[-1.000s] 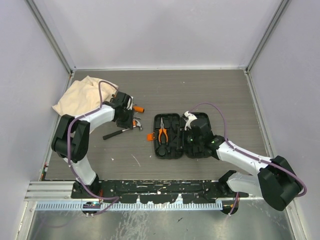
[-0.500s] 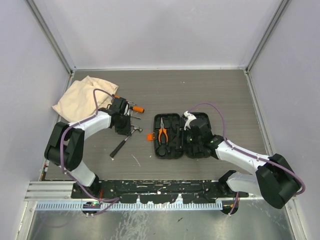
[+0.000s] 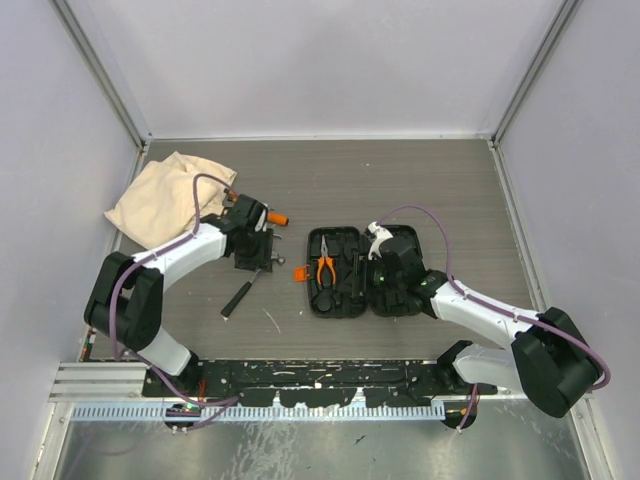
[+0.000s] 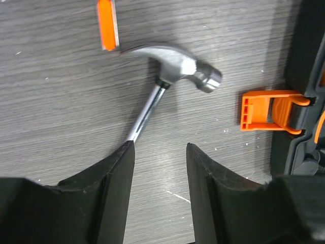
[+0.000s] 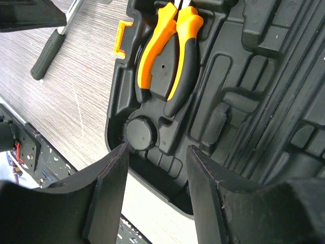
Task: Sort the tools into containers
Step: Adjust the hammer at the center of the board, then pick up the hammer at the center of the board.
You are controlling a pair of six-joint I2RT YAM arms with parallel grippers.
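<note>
A small claw hammer (image 4: 177, 63) lies flat on the table, its steel head near the case's orange latch (image 4: 269, 110) and its black grip (image 3: 238, 298) pointing toward the near edge. My left gripper (image 4: 160, 147) hangs open just above it, with the shaft running under its left finger (image 4: 114, 178) and nothing between the fingers. An orange-handled screwdriver (image 3: 272, 217) lies just behind that gripper. Orange-and-black pliers (image 5: 170, 51) sit in the left half of the open black tool case (image 3: 395, 300). My right gripper (image 5: 157, 147) is open over the case's near part and holds nothing.
A crumpled beige cloth (image 3: 165, 195) lies at the back left of the table. The hammer's grip (image 5: 48, 53) also shows left of the case in the right wrist view. Grey walls close in both sides and the back.
The hammer swung from nearly crosswise to diagonal, its grip toward the near edge. My left gripper shifted a little and opened wider above the hammer. The right arm has not moved.
</note>
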